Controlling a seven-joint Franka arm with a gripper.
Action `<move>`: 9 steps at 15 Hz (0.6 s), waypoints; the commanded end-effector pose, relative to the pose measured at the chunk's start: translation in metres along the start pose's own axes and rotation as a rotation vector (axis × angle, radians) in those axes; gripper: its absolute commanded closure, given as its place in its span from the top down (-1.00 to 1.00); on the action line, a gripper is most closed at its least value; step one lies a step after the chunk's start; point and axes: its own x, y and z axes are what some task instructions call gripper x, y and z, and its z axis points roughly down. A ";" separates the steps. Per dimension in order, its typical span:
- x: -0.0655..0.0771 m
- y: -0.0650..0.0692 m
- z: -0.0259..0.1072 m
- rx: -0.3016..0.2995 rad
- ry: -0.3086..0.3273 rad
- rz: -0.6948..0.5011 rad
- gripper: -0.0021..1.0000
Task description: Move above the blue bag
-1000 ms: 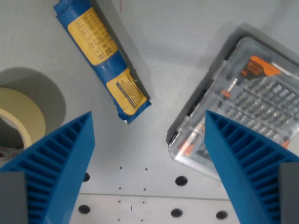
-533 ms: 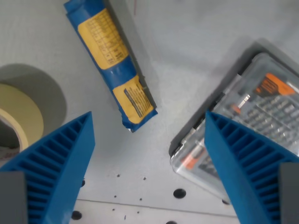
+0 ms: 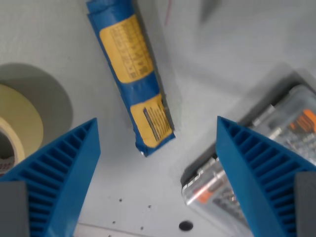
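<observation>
blue bag (image 3: 134, 74) sits past the gripper (image 3: 158, 182), whose ribbed blue fingers (image 3: 59, 173) are spread wide with nothing between them. near end of the bag lies just beyond the gap, and the rest angles away up the grey table (image 3: 237, 54). roll of tape (image 3: 17, 128) is off to the bag's left, and a clear bit case (image 3: 256, 168), kinda blurry, is down to its right.

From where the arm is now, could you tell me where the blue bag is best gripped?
Grip the blue bag across its narrow width near mid-length, coming straight down. It lies flat as a long slim pack, tilted slightly. The claw is open but sits past its near end, so shift toward the top of the wrist view first.
</observation>
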 end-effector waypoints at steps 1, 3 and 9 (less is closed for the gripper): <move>0.000 -0.005 0.010 -0.046 0.066 -0.191 1.00; 0.003 -0.008 0.016 -0.050 0.064 -0.213 1.00; 0.009 -0.016 0.032 -0.057 0.058 -0.252 1.00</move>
